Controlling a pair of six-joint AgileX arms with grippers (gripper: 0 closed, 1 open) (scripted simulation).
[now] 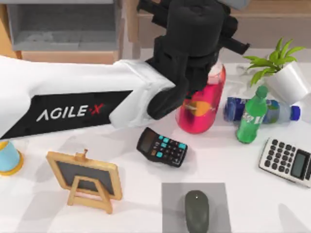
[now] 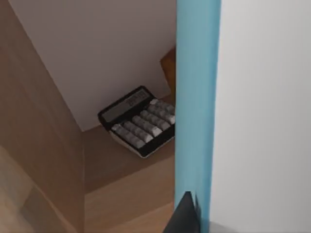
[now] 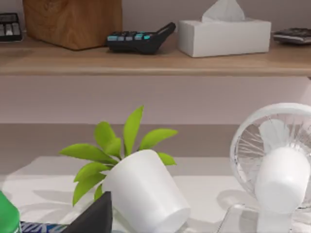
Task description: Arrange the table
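Note:
The white table carries scattered items. My left arm reaches from the left across the table's back, and its black gripper hangs by the wooden shelf, above a red bottle. In the left wrist view a blue-edged white slab stands very close, with a grey-keyed calculator on a wooden shelf floor behind it. A dark part of my right gripper shows beside the white plant pot.
On the table lie a black calculator, a green bottle, a blue bottle on its side, a tilted plant pot, a white calculator, a mouse on a grey mat and a small chalkboard. A fan stands near the plant.

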